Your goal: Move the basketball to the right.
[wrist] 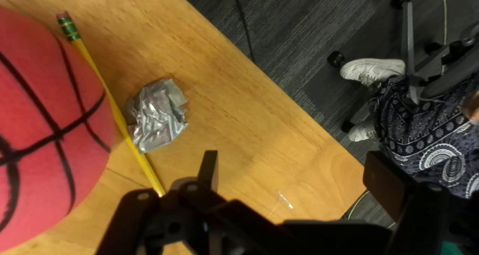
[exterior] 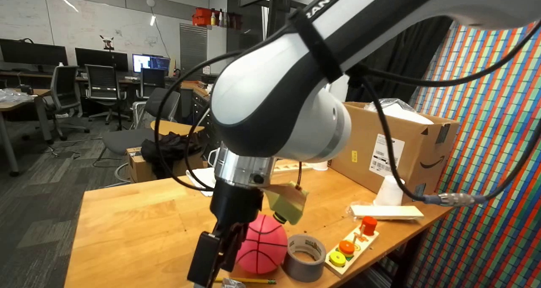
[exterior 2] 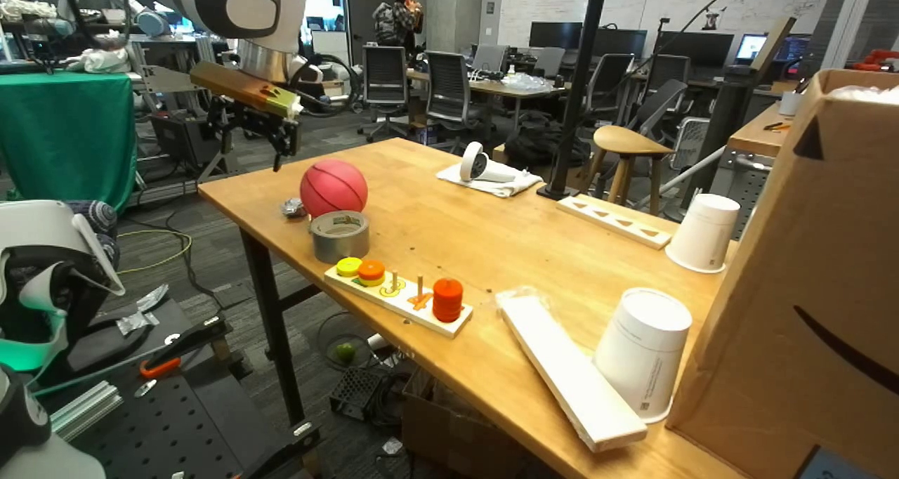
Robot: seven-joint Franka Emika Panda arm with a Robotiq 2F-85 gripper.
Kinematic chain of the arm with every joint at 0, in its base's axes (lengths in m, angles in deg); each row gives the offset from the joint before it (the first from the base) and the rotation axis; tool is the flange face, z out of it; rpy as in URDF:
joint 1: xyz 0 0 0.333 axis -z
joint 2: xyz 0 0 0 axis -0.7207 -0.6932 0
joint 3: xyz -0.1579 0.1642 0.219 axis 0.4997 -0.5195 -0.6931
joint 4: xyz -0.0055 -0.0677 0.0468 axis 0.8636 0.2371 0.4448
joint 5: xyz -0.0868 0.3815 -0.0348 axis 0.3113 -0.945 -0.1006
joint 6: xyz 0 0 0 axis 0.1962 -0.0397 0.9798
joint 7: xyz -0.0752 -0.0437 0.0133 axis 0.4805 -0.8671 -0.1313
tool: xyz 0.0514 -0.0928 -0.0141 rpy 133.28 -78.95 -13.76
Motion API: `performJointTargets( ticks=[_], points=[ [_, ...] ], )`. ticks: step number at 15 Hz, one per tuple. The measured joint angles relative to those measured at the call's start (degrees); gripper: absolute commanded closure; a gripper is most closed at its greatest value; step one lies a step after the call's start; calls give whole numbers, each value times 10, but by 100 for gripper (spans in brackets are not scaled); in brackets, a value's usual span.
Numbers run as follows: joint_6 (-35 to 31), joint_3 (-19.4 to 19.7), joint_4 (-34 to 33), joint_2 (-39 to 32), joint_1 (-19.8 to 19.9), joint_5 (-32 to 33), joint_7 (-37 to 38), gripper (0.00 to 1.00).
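The basketball, a pink-red ball with dark seams, rests on the wooden table beside the grey tape roll; the ball and tape roll show in an exterior view, as do the ball and tape roll in an exterior view. The ball fills the left edge of the wrist view, partly cut off. My gripper is open with nothing between its fingers. It is above the table corner, to one side of the ball and apart from it; it also shows in both exterior views.
A yellow pencil and crumpled foil lie beside the ball. A peg toy with coloured rings stands past the tape. A white block, paper cups and a cardboard box are farther along. A person sits beyond the table edge.
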Motion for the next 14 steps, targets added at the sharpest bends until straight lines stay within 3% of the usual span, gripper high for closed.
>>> performJointTargets(
  ticks=[5, 8, 14],
  points=[
    [9, -6, -30, -63, 53, 6, 1, 0],
    [7, 18, -36, -36, 94, 123, 40, 0],
    [64, 50, -19, 130, 146, 346, 98, 0]
  ],
)
